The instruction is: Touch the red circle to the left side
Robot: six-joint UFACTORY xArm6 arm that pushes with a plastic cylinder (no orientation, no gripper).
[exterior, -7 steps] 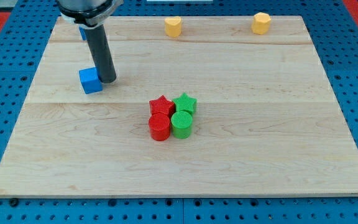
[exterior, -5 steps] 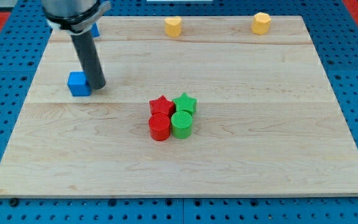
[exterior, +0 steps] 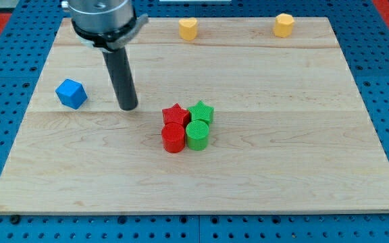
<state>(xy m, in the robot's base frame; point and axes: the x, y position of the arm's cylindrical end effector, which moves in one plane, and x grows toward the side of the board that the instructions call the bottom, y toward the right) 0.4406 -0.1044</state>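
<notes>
The red circle (exterior: 173, 138) sits near the board's middle, touching the green circle (exterior: 198, 134) on its right and the red star (exterior: 175, 115) above it. A green star (exterior: 200, 111) stands beside the red star. My tip (exterior: 129, 106) rests on the board up and to the left of the red circle, apart from it, with a gap of bare wood between them. The blue cube (exterior: 71, 93) lies to the left of my tip, not touching it.
A yellow heart block (exterior: 188, 28) and a yellow hexagon block (exterior: 284, 24) stand near the board's top edge. The wooden board (exterior: 302, 169) lies on a blue pegboard. The arm's body partly hides the board's top left corner.
My tip pushed the blue cube leftward, then moved right and slightly down, away from it and closer to the red circle. The cube now sits further left and turned.
</notes>
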